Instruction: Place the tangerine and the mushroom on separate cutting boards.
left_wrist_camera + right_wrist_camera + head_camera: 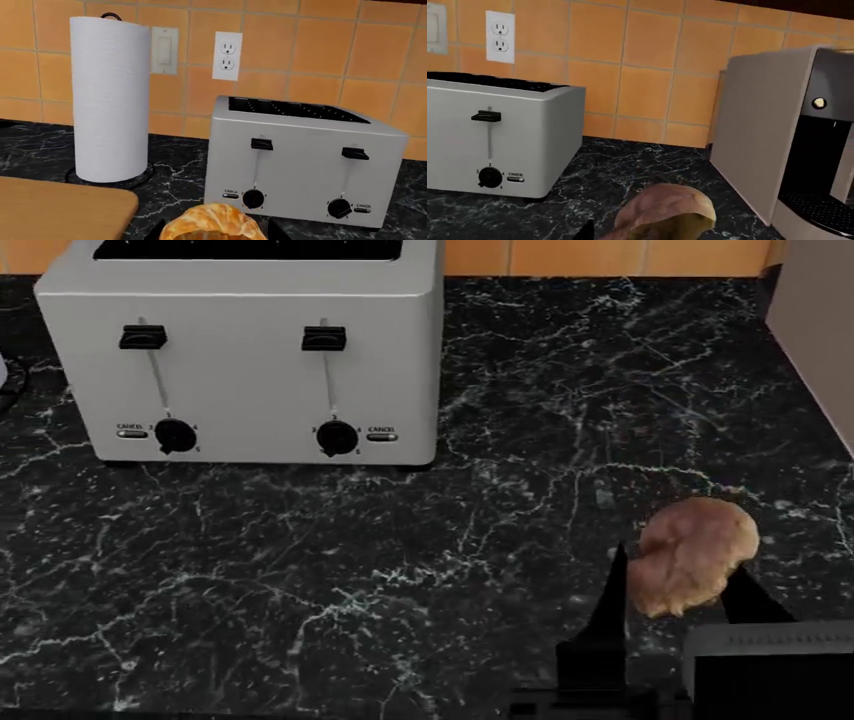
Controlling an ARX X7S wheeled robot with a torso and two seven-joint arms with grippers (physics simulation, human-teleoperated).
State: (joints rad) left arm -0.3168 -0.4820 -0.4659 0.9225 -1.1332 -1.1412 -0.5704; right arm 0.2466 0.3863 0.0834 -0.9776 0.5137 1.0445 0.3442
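The tangerine [212, 222], orange with pale segment lines, fills the space between the dark fingers of my left gripper [213, 234], which is shut on it. The light honey-coloured cutting board [60, 210] lies just beside it on the black counter. The left gripper is outside the head view. The tan-brown mushroom [694, 555] sits between the two black fingers of my right gripper [683, 580], which is shut on it. It also shows in the right wrist view [667, 212]. The dark walnut board is out of view.
A silver toaster [254, 350] stands at the back of the black marble counter [334, 570]. A white paper towel roll [110, 100] stands beside the toaster [300, 160]. A grey coffee machine [787, 145] stands at the right against the orange tiled wall [647, 65].
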